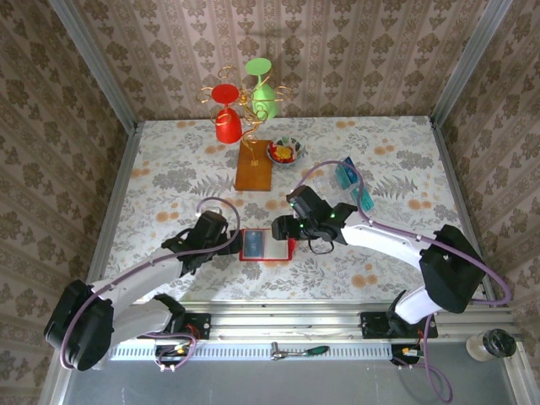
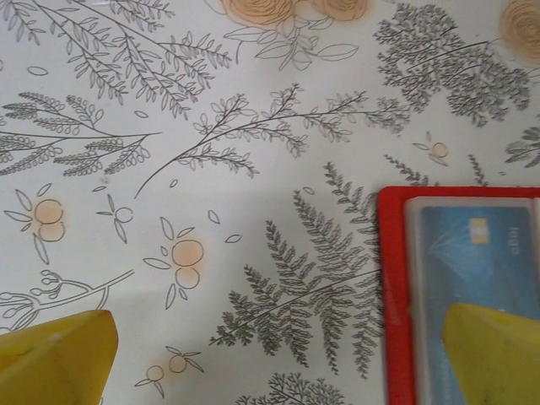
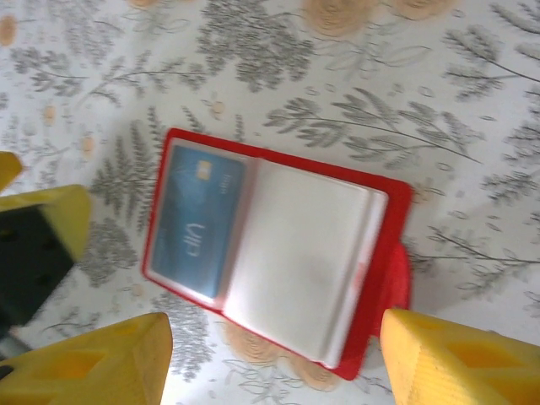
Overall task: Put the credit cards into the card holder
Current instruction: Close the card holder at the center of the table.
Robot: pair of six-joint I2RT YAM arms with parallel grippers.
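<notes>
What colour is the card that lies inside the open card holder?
The card is teal-blue with lighter markings; the right wrist view shows it best.

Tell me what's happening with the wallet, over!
Left gripper open at wallet edge. Right gripper open above wallet. One card inside; more cards farther back.

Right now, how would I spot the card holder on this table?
Start at the floral table and look at the middle of its near edge. The card holder lies open there, glossy red, one blue card in its left pocket; the other blue cards lie loose farther back.
</notes>
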